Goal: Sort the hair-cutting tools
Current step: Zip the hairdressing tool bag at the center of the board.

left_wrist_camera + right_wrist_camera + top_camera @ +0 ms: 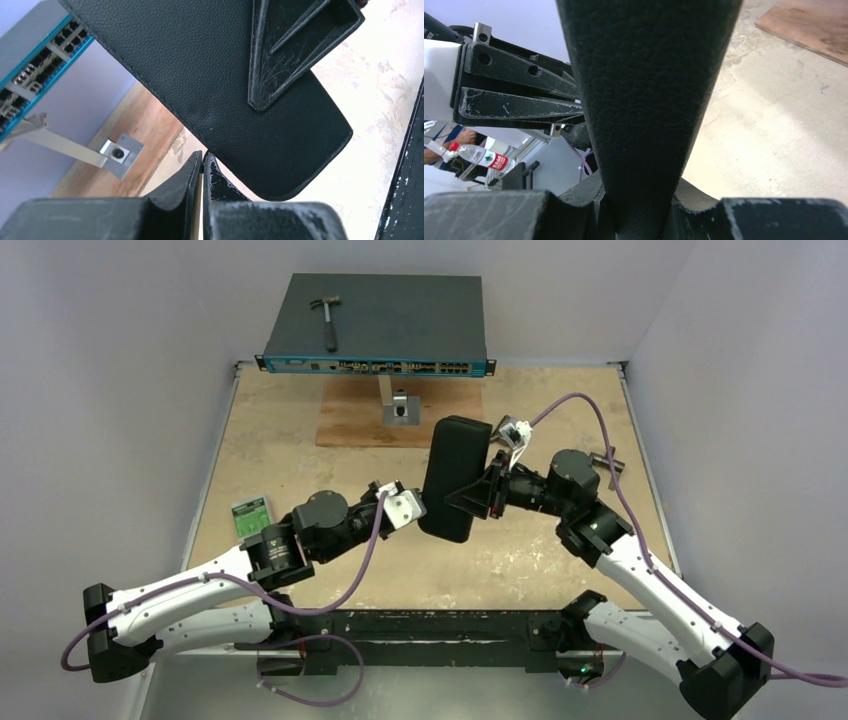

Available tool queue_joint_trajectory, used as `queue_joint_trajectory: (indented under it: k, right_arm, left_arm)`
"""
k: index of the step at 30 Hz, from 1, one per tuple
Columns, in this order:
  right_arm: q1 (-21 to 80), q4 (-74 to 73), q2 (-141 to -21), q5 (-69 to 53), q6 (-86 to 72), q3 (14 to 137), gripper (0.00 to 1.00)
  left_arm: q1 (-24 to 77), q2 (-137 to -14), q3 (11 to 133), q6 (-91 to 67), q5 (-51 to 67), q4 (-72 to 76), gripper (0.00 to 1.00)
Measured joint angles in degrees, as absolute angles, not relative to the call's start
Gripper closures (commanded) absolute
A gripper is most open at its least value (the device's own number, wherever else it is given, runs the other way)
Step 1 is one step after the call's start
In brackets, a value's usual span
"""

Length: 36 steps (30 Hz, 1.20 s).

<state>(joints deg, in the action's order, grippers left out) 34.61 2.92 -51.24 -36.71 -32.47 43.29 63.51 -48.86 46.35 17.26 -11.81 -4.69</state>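
left jaws: pressed together | right jaws: clamping black case (455,480) | both arms: bent inward

Blk pebbled case (455,475), tan table (290,455)

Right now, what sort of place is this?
Likely a robotics lab test cell: a wooden table boxed in by plain walls, with a network switch at the back and a hammer on it.

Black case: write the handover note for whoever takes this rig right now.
Right end effector: clamped on the black case, held above the table.
Left end effector: shut, tips at the case's edge; unclear whether it pinches anything.
Tools: no scissors, comb or clip in view.
Done: nothing visibly sorted.
Left: all the sorting.
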Motion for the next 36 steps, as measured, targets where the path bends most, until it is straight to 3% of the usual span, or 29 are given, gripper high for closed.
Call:
queue_joint_trajectory:
  k: [20,36]
  right_arm:
    - [36.4,4.9,-44.9,-43.1,-35.7,39.5,1.0]
    - [36.4,-12.3,-44.1,-43.5,-30.2,40.0,1.0]
  left_arm:
    - [67.7,-38.5,42.8,24.7,-9.0,-4.2,1.0]
    - [67.9,-37.4,49.4,36.0,-19.1,3.5,1.0]
